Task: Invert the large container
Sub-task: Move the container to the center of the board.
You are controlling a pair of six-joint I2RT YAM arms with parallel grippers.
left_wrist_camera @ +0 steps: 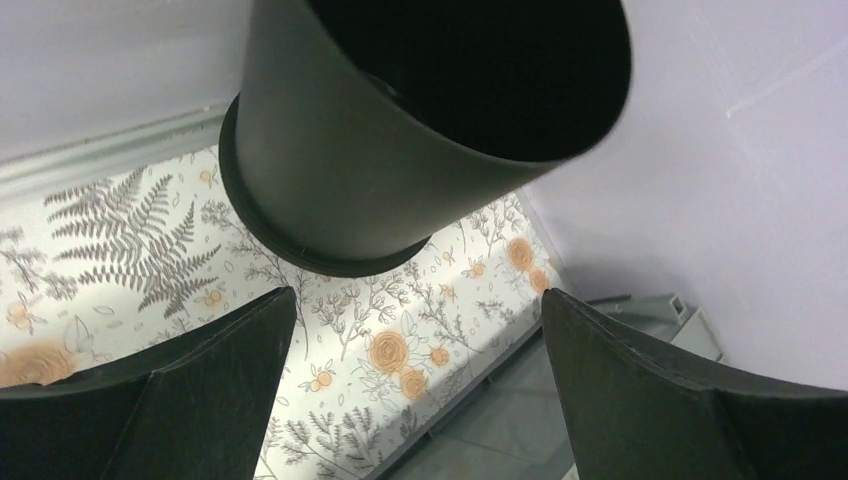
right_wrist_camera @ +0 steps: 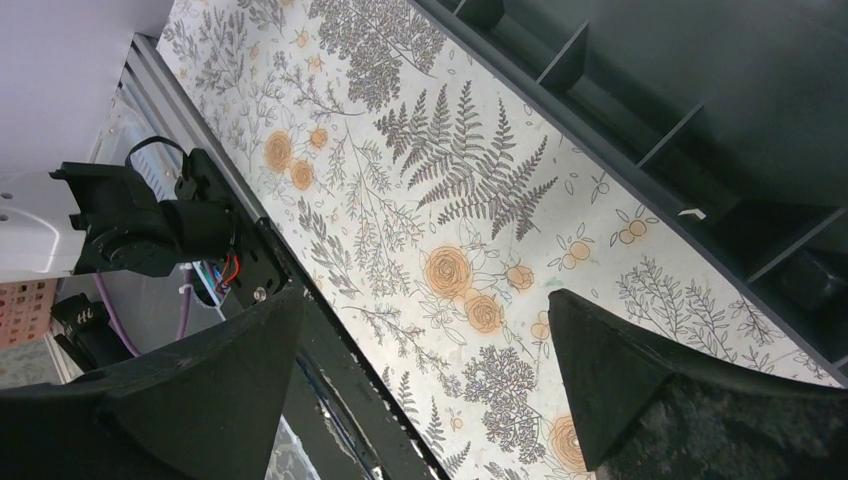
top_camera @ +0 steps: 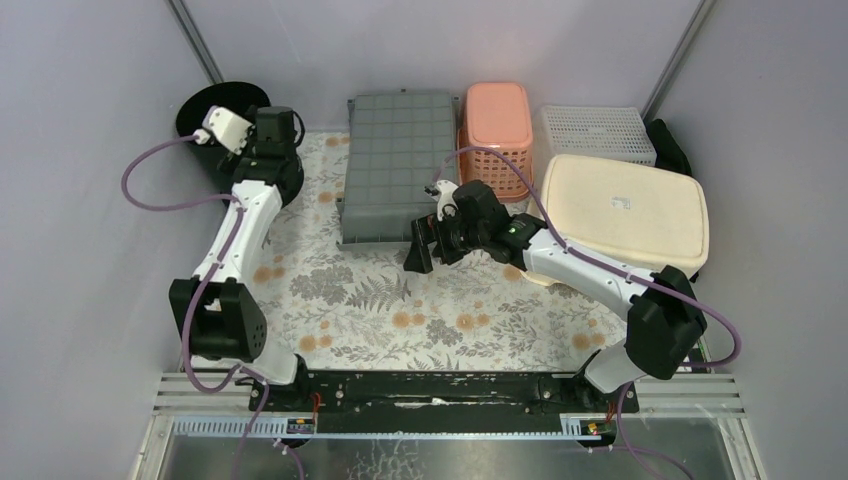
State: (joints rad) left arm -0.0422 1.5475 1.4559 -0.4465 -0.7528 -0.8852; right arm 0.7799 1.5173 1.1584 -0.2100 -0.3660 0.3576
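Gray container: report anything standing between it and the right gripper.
Nothing visible does. The right gripper, jaws open, hangs just off the near edge of the gray container, with only the floral mat showing between them.

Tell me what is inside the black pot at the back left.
Of the pot, only the dark inner wall near the rim shows, and no contents are visible. Its bottom is lost in shadow, and from above the left arm covers part of the opening.
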